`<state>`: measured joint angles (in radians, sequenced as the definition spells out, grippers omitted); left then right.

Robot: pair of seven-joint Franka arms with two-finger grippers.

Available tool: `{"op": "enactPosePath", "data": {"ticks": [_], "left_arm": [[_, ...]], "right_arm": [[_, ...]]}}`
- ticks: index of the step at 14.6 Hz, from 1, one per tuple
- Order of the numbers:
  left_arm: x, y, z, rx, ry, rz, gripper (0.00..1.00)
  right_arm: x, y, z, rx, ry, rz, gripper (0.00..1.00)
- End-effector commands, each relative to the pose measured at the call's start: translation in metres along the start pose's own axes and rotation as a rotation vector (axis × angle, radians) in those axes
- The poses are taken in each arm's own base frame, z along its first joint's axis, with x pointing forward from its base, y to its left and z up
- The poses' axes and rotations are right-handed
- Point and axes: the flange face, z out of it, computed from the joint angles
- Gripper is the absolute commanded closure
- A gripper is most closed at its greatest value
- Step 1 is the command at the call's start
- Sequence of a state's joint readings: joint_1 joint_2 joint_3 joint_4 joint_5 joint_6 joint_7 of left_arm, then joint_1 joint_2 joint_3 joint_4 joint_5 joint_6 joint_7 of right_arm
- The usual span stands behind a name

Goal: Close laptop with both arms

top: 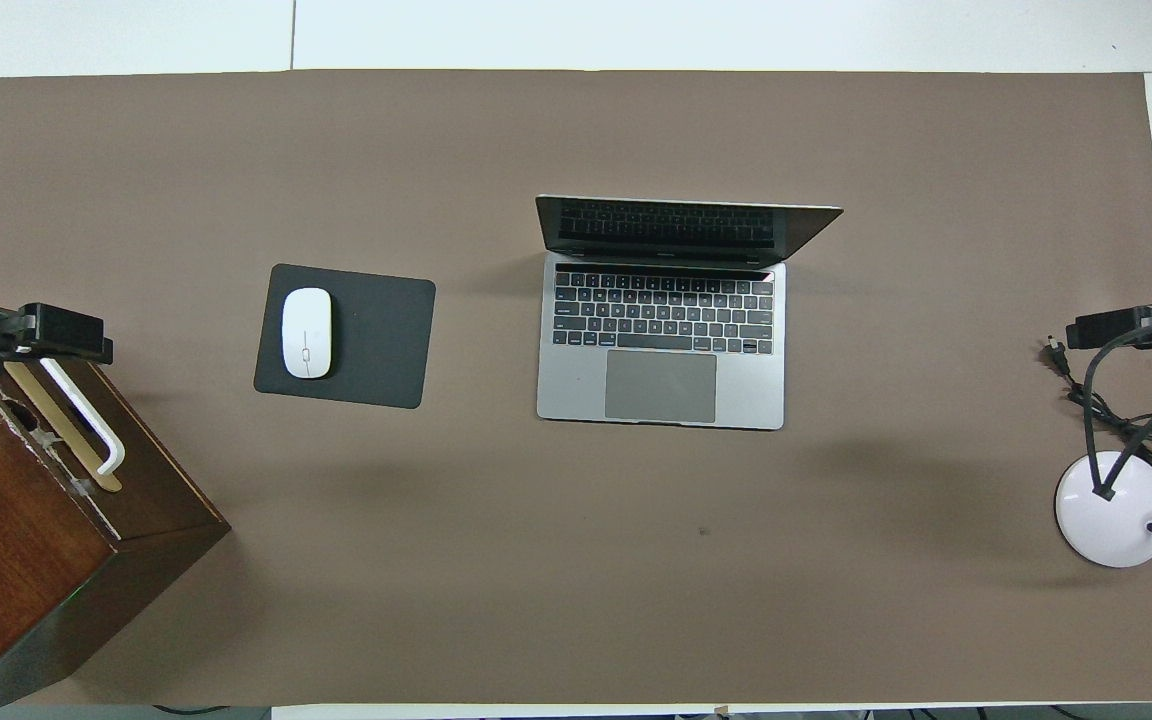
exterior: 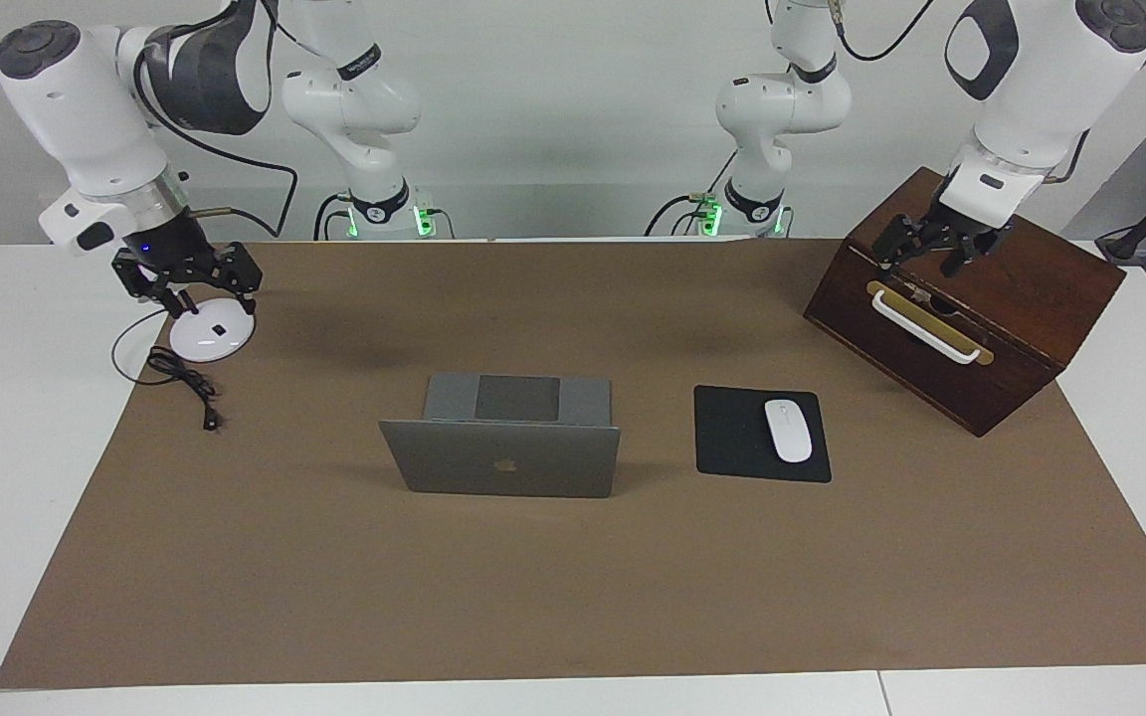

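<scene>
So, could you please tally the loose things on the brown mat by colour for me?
Silver-grey: 1, the laptop, open.
Black: 1, the mouse pad.
White: 2, the mouse and the round lamp base.
Dark brown: 1, the wooden box.
Total: 5.

My laptop [exterior: 513, 438] [top: 663, 330] sits open near the middle of the frame in both views, flat on the brown mat. It is slim and silver-grey. In the facing view its lid stands upright with the dark apple logo toward the camera, and the grey deck with its dark trackpad shows above the lid's top edge. In the overhead view the black keyboard and grey trackpad face the bottom of the frame, and the dark screen rises at the deck's upper edge, leaning slightly back toward the top of the frame.
</scene>
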<state>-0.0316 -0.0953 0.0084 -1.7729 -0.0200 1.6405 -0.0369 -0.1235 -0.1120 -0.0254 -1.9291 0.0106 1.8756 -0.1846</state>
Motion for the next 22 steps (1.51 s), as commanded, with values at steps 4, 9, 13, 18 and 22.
{"op": "enactPosePath", "data": {"ticks": [4,9,13,18,22], "left_arm": [[-0.002,-0.001,-0.007,0.008,0.004,0.008,0.00],[-0.002,-0.001,-0.007,0.006,0.002,0.007,0.00],[-0.002,-0.003,-0.006,0.004,0.001,0.005,0.00],[-0.005,-0.001,-0.003,0.005,-0.010,0.010,0.00],[-0.004,-0.005,0.001,0.004,-0.002,0.003,0.00]], "right_arm": [[0.011,0.003,-0.004,-0.006,0.031,0.000,0.00],[0.024,0.005,-0.005,-0.010,0.018,-0.001,0.00],[0.023,0.006,-0.004,-0.009,0.017,0.000,0.00],[0.022,0.005,-0.002,-0.009,0.014,0.000,0.00],[0.022,0.005,-0.002,-0.009,0.018,-0.001,0.00]]}}
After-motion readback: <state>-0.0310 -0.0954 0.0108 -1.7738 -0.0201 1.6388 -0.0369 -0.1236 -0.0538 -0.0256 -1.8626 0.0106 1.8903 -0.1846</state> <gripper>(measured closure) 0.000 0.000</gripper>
